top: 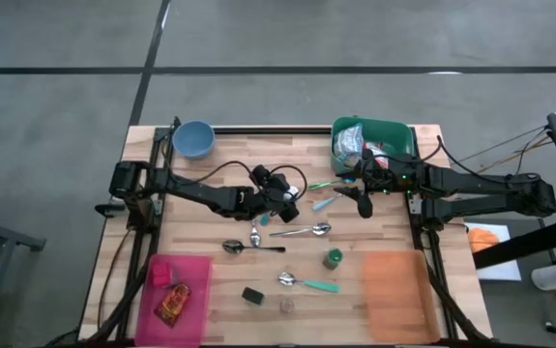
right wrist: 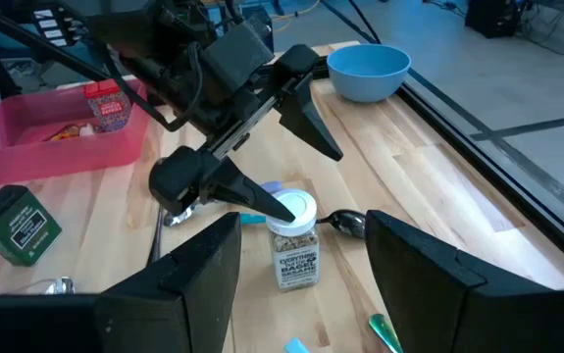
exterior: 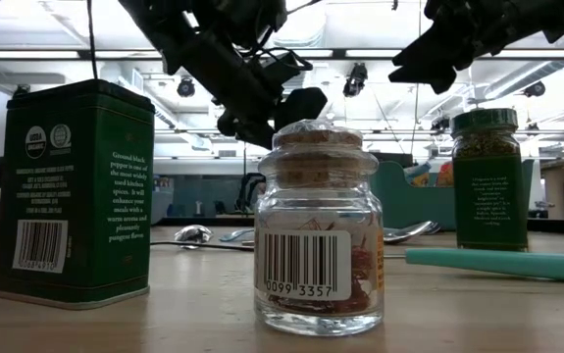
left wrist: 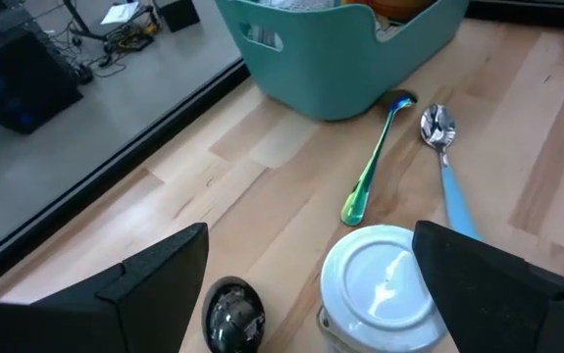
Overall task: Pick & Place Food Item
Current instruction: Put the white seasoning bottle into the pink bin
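The white-lidded spice jar (right wrist: pixel 292 245) stands upright near the middle of the high view, just under the left gripper (left wrist: pixel 311 284). That pincer hangs wide open with a finger either side of the lid and nothing in its hold. So the step in hand looks like the approach: the next move calls for coming down squarely over the jar and closing without tipping it. The label has print I can only partly read.

The right gripper (right wrist: pixel 301 265) hovers empty, about half open, right of centre in the high view beside the teal bin (top: pixel 384 135).

In the low view a small glass jar (exterior: pixel 319 235) at centre carries a barcode reading "0099 3357". At far left the green tin (exterior: pixel 71 191) bears a round USDA Organic seal and text beginning "Ground black pepper".
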You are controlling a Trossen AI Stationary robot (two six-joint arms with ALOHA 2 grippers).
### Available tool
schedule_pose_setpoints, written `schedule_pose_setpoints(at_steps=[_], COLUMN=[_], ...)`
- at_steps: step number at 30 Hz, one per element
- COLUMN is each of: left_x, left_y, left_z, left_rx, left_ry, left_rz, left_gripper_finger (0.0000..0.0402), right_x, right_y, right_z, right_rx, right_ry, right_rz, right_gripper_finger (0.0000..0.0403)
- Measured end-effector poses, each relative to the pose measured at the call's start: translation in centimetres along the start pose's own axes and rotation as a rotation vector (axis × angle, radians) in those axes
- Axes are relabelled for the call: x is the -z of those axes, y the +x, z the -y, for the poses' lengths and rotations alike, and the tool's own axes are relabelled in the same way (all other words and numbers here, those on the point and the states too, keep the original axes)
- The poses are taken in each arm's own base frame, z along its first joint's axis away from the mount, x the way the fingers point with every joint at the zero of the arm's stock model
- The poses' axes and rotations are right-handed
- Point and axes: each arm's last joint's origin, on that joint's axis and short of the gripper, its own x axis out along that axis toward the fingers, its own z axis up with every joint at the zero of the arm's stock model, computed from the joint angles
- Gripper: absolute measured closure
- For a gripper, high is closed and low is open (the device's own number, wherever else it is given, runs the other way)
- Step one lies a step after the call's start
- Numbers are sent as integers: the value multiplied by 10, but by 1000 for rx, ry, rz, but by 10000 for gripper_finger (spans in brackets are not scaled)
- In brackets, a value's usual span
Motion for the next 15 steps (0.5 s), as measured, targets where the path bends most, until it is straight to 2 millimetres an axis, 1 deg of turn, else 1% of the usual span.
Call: schedule_pose_setpoints(at_steps=[4,8,12,15], left_x=[-4,-12,-11,-11], left_y=[-2,-7,-7,-7], left_z=[0,-1,-1,-1], left_rx=[24,52,70,78], left_ry=[30,14,17,-15], left_rz=[25,50,43,38], left_gripper_finger=[41,41,40,32], right_x=[0,0,0,0], right_y=[0,0,0,0], right_z=[0,0,0,0], right_rx=[0,0,0,0], right_ry=[0,0,0,0], right_rz=[0,0,0,0], right_gripper_finger=[189,189,189,189])
